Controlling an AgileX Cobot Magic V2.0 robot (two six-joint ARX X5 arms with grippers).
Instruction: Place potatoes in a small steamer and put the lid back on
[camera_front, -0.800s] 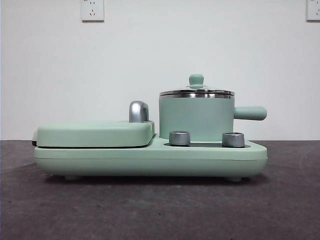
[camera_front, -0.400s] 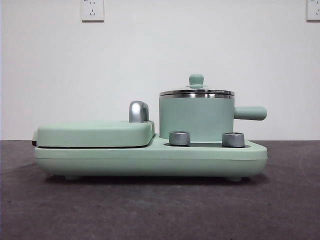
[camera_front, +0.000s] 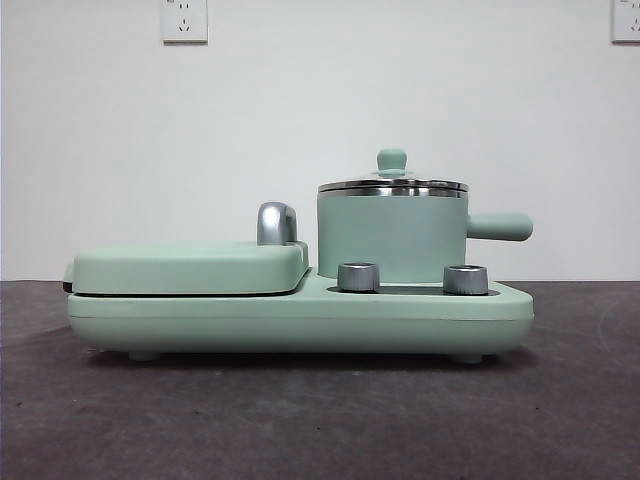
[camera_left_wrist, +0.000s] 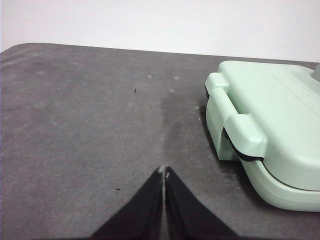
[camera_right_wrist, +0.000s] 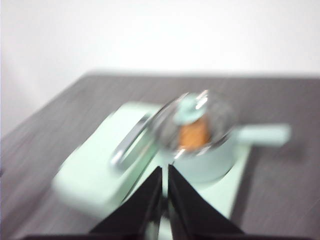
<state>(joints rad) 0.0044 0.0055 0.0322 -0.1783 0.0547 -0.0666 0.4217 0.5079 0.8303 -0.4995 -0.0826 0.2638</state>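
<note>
The small steamer (camera_front: 392, 238) stands at the right of the mint-green cooker, its side handle pointing right. On it rests the glass lid (camera_front: 392, 183) with its green knob. In the blurred right wrist view an orange-brown potato (camera_right_wrist: 194, 133) shows through the lid (camera_right_wrist: 189, 111) inside the steamer (camera_right_wrist: 205, 160). My right gripper (camera_right_wrist: 165, 171) hangs shut and empty above and away from the cooker. My left gripper (camera_left_wrist: 164, 172) is shut and empty over bare table beside the cooker's left end. Neither gripper appears in the front view.
The cooker base (camera_front: 300, 320) carries a flat green griddle cover (camera_front: 190, 266) with a chrome handle (camera_front: 277, 223) on its left half and two steel dials (camera_front: 358, 277) in front of the steamer. A dark grey table runs to a white wall with sockets.
</note>
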